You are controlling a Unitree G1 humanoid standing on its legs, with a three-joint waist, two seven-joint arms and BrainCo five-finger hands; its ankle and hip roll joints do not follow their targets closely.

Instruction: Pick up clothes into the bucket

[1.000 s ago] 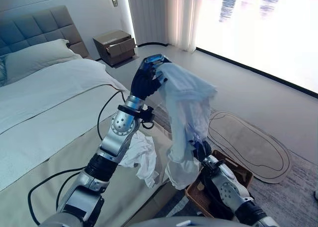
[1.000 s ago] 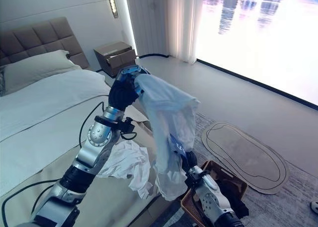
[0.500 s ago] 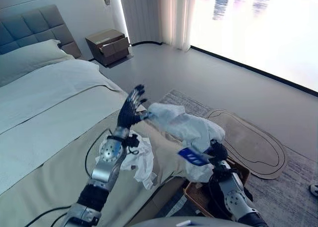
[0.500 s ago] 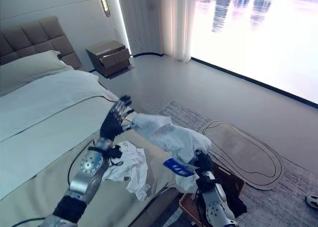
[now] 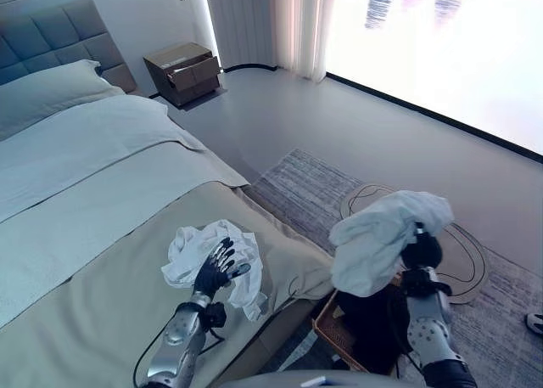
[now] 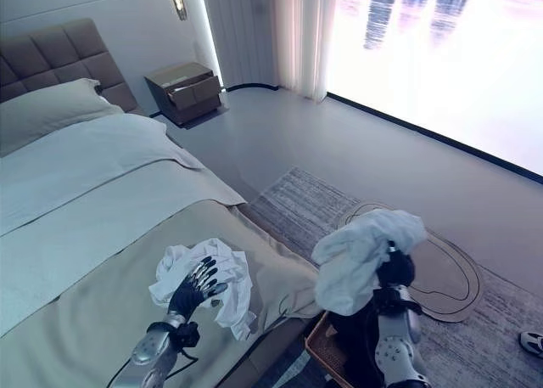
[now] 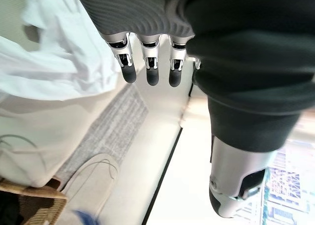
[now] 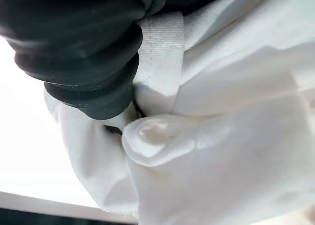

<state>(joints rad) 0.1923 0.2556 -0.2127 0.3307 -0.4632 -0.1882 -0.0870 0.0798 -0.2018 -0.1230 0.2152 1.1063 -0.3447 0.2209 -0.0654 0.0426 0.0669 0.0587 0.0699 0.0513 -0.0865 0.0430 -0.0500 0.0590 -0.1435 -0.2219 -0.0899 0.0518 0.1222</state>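
While my right hand (image 5: 421, 254) grips a bunched white cotton garment (image 5: 380, 237) above the brown wicker basket (image 5: 333, 332) at five o'clock, my left hand (image 5: 214, 269) rests with fingers straight. It sits on a crumpled white shirt (image 5: 188, 250) on the beige bed (image 5: 85, 320) at seven o'clock.

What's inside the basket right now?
In the wicker basket, dark clothing shows. The white garment bunched on the right hand hangs over it, hiding the rest.

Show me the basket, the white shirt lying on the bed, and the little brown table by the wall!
basket (image 5: 333, 332), left eye view, on its woven rim.
white shirt on the bed (image 5: 244, 254), left eye view, on its crumpled folds.
brown bedside table (image 6: 183, 87), right eye view, on its drawer front.
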